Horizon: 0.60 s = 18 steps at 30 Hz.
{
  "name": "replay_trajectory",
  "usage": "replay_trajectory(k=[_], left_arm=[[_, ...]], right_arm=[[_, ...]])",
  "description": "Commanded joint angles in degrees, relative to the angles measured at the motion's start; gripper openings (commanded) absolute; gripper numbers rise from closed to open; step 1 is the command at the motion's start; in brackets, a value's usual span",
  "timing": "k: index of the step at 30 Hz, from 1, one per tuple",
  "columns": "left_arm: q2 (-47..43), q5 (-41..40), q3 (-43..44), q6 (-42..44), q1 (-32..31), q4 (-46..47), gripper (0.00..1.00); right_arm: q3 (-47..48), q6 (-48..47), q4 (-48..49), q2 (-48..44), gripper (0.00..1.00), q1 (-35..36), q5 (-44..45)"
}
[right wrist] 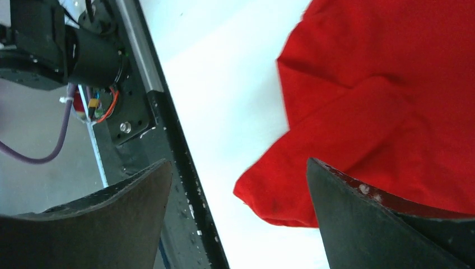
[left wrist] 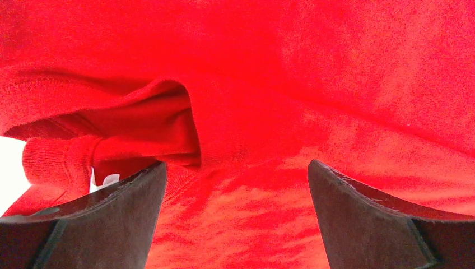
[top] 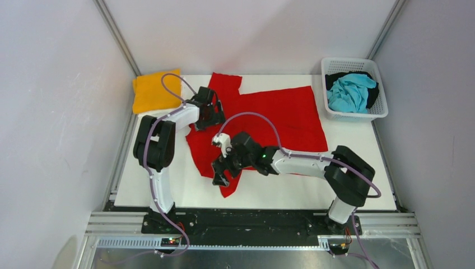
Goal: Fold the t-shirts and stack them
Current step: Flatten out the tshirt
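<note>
A bright red t-shirt (top: 280, 115) lies spread on the white table, wrinkled at its left. My left gripper (top: 211, 117) is open just above its collar; in the left wrist view (left wrist: 237, 185) the neck opening (left wrist: 151, 120) and a white label (left wrist: 106, 180) show. My right gripper (top: 222, 172) is open and empty over the shirt's near sleeve corner (right wrist: 280, 193), seen in the right wrist view (right wrist: 238, 179). A folded orange-yellow t-shirt (top: 154, 89) lies at the back left. Turquoise (top: 350, 91) and black (top: 372, 95) t-shirts are crumpled in the basket.
A white plastic lattice basket (top: 382, 111) stands at the back right corner. The table's black front rail (right wrist: 179, 162) and the arm base run along the near edge. Bare white table (top: 353, 179) shows to the near right.
</note>
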Motion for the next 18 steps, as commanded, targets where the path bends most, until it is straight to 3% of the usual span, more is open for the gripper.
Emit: replay_trajectory(k=[1,12,18], left_arm=[[2.2,3.6,0.9,0.7,0.1,0.1,1.0],[3.2,6.0,0.4,0.6,0.2,0.7,1.0],[2.8,5.7,0.6,0.7,0.1,0.8,1.0]], right_arm=[[0.0,-1.5,5.2,3.8,0.92,2.7,-2.1],[0.1,-1.1,2.1,11.0,0.91,6.8,2.0],[0.4,-3.1,-2.5,13.5,0.9,10.1,-0.7]])
